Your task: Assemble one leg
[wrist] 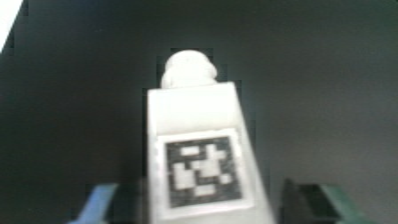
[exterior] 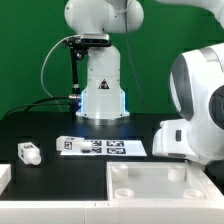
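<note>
Small white plastic rectangular leg [wrist: 199,140] w/ b&w square tag sits btwn fingers of gripper [wrist: 217,203], above black table [wrist: 71,80]; can't tell if clamped. Second leg [exterior: 28,152] lies on table, exterior view's left.

- Bare table [exterior: 40,125] lies open between the robot base [exterior: 100,85] and the marker board [exterior: 100,147].
- The loose leg [exterior: 28,152] at the exterior view's left has bare table on every side.
- The arm's bulky white link [exterior: 200,95] blocks the exterior view's right, over the tray-like piece [exterior: 160,190].
- In the wrist view, another leg [wrist: 199,140] sits between the spread fingers [wrist: 111,200] of the gripper [wrist: 217,206], with only dark slits beside it.
</note>
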### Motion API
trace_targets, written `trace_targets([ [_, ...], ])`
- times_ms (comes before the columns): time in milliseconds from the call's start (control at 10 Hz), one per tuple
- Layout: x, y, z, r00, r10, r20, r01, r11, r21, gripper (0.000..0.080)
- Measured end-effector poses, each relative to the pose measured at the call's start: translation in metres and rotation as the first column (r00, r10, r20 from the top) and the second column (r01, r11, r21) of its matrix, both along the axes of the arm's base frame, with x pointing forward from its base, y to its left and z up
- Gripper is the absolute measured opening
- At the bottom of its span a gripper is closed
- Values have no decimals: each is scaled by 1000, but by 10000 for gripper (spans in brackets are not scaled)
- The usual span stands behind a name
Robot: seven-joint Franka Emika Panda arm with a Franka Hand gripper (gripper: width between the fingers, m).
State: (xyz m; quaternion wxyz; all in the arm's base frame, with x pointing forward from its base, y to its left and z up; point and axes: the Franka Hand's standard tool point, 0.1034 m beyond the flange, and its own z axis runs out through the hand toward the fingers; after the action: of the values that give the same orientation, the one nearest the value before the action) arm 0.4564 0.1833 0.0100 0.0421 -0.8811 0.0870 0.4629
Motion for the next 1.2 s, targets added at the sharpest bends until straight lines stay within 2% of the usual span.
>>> trace_targets([
  [100, 1, -1, 1, 1000, -1, 3, 1, 1000, 1, 284],
  [200, 5, -8, 16, 1000, 10, 4, -10, 1000, 26, 284],
  [400, 16, -29, 64, 998, 37, 43, -40, 997, 73, 284],
  [500, 21, -33, 82, 999, 21, 46, -24, 998, 61, 284],
  [600, 28, -30, 90, 999, 21, 50, -24, 998, 57, 284],
  [700, 38, -27, 80, 992, 12, 125, -20, 998, 58, 284],
  [800, 44, -25, 81, 977, -2, 211, -9, 999, 49, 284],
  [900, 39, -27, 85, 969, -6, 247, -5, 999, 43, 284],
  [1000, 48, -37, 81, 948, 28, 318, -57, 995, 82, 284],
  [1100, 63, -54, 100, 932, 44, 360, -89, 990, 111, 284],
  [1200, 88, -71, 124, 887, 94, 451, -160, 981, 110, 284],
])
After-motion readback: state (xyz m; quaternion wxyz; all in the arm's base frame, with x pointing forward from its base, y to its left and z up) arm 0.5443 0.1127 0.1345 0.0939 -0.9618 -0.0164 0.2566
